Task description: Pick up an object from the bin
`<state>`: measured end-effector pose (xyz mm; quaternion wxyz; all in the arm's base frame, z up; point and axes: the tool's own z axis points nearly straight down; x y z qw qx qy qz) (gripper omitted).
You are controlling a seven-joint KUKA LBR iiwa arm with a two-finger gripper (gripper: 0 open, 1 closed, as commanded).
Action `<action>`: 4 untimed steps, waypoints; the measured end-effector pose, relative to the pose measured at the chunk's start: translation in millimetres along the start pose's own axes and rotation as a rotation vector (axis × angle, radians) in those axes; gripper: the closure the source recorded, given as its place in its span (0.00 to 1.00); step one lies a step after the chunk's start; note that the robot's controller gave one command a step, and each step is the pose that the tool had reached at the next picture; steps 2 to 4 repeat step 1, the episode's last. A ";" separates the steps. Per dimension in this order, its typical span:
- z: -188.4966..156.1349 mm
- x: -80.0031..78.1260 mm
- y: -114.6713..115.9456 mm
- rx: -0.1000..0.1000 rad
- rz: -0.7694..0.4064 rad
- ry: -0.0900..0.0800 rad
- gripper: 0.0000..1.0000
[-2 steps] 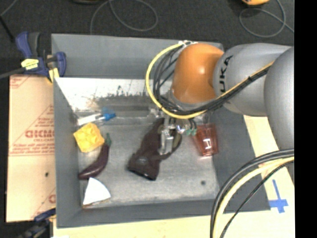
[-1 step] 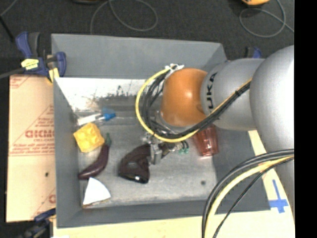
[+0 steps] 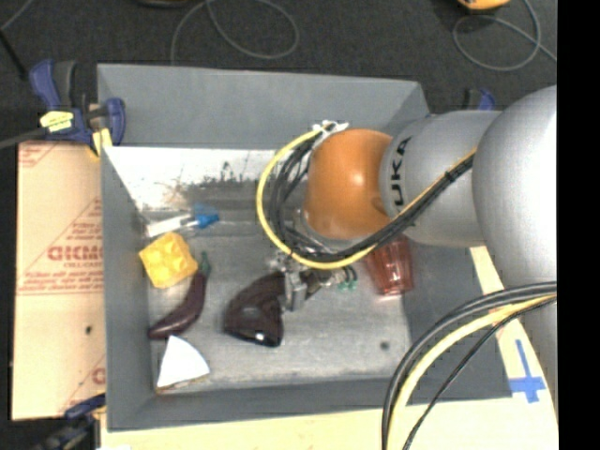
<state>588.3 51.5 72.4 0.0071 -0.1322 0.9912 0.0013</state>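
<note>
Hanging low, the gripper sits at the upper right edge of a dark purple lump, which lies mid-bottom in the bin. I can't tell if it's spread or pinching.

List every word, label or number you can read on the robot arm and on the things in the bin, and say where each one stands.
"UKA": dark letters on the silver arm, beside its orange cover; any letter before them is hidden.
Yellow block, white wedge, red see-through piece: no text can be read on them.
</note>
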 end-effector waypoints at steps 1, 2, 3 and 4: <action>-167.9 -13.4 9.2 0.002 0.047 -0.011 1.00; -167.9 -13.4 9.2 0.002 0.047 -0.011 1.00; -167.9 -13.4 9.2 0.002 0.047 -0.011 1.00; -167.9 -13.4 9.2 0.002 0.047 -0.011 1.00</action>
